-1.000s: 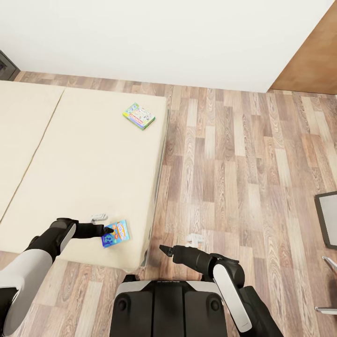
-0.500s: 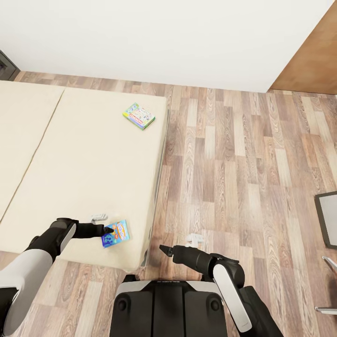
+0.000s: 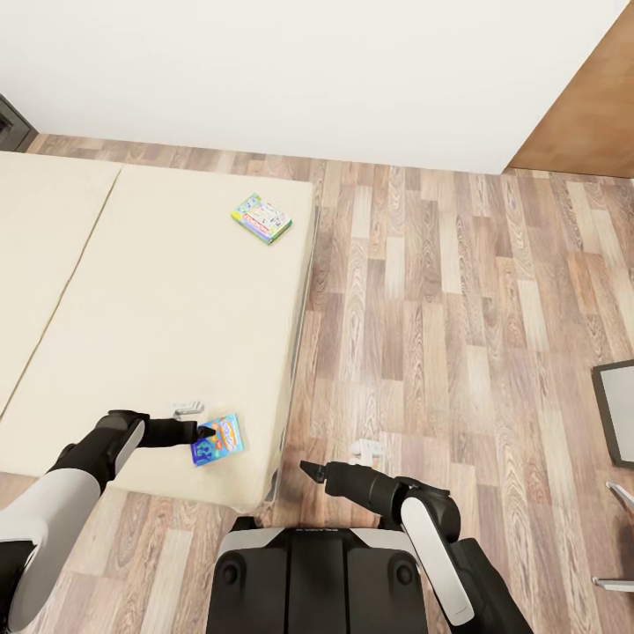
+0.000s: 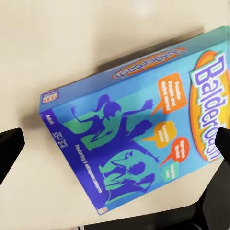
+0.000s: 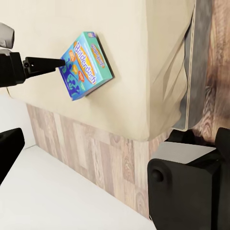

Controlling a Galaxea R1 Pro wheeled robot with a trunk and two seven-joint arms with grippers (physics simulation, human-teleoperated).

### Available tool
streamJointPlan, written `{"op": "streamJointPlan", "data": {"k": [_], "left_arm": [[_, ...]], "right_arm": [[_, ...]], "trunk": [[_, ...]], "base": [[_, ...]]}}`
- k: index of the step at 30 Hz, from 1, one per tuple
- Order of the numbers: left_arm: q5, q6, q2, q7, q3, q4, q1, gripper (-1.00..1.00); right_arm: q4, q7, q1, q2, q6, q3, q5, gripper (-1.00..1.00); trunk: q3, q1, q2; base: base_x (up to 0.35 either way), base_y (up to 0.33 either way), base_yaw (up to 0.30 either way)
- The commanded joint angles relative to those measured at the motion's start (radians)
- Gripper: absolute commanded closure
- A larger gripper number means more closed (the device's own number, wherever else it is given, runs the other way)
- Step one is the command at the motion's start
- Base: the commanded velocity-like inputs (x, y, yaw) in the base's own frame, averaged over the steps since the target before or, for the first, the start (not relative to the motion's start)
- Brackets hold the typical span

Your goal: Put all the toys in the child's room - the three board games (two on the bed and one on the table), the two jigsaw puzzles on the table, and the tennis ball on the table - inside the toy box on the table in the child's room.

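Head view: blue board game (image 3: 217,438) flat on bed (image 3: 150,291) near corner; left pincer (image 3: 204,431) spread wide, straddling box, not gripping. Pastel board game (image 3: 261,218) farther up mattress. Right pincer (image 3: 306,469) over floor, gape unclear.

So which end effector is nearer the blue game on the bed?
Left. The left end effector is right at the blue game, its fingers straddling the box. The right end effector hangs off the bed, over the floor.
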Motion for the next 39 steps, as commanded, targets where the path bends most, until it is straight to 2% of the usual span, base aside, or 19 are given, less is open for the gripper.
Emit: {"op": "streamJointPlan", "data": {"k": [1, 27, 39], "left_arm": [[0.001, 0.005, -0.001, -0.002, -0.001, -0.001, 0.0, -1.0], [0.001, -0.018, -0.007, -0.001, -0.001, -0.001, 0.0, -1.0], [0.001, -0.02, -0.025, -0.001, -0.001, 0.009, 0.0, -1.0]], "right_arm": [[-0.001, 0.005, 0.0, 0.0, 0.005, -0.002, 0.005, -1.0], [-0.001, 0.021, 0.0, -0.005, 0.005, -0.009, 0.005, -1.0], [-0.001, 0.032, 0.0, -0.009, 0.006, -0.011, 0.005, -1.0]], "trunk": [[-0.001, 0.001, -0.002], [-0.001, 0.001, -0.002], [-0.003, 0.001, -0.002]], "base": [[0.0, 0.0, 0.0], [0.0, 0.0, 0.0], [0.0, 0.0, 0.0]]}}
